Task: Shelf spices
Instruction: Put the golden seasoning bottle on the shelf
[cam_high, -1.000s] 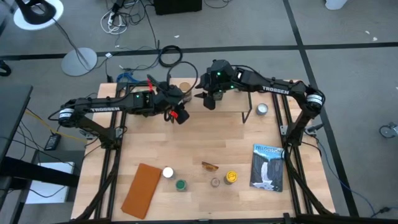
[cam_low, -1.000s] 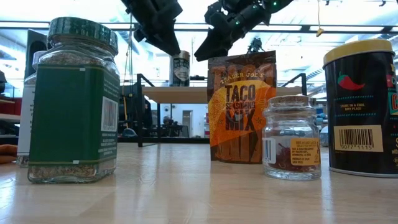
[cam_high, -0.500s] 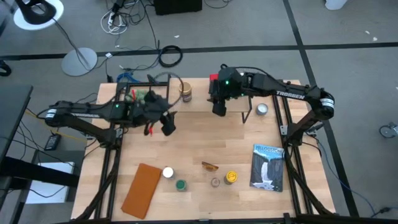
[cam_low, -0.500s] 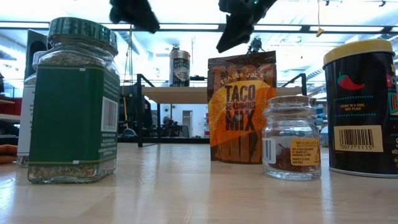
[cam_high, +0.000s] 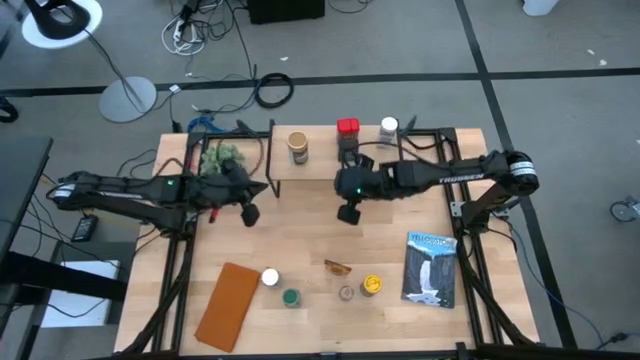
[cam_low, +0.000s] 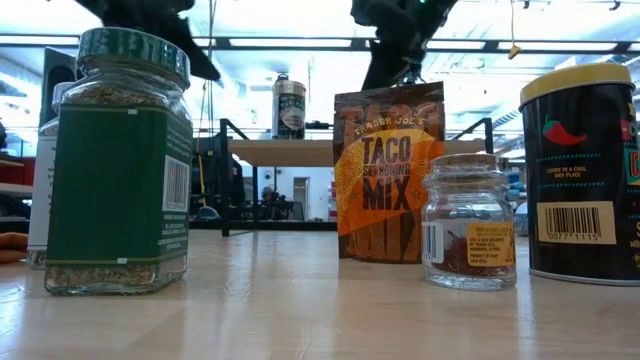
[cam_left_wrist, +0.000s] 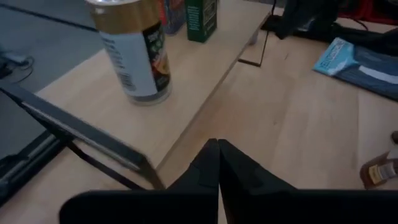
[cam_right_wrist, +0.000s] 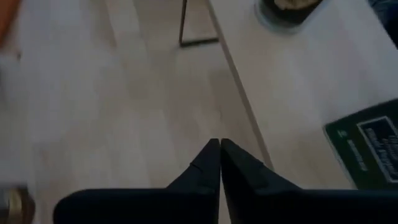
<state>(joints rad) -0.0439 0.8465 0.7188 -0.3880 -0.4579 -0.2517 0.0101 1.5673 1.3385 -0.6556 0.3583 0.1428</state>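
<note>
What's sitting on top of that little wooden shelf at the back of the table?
On the shelf stand a tan-lidded jar, a red tin and a white-lidded jar. The right arm crosses its right part, so anything beneath it is hidden.

The table (cam_high: 300, 235) is pale wood planks on a black metal frame, standing on a grey floor (cam_high: 560, 110) crossed by dark lines. Loose cables (cam_high: 205, 22) lie coiled behind it, and a floor lamp's round grey base (cam_high: 127, 99) sits off to one side with its white shade (cam_high: 60, 20) in the corner. A dark desk edge (cam_high: 20, 200) shows nearby. Across the room, long ceiling lights (cam_low: 290, 42) glow bright; beyond them is possibly a row of windows.
</note>
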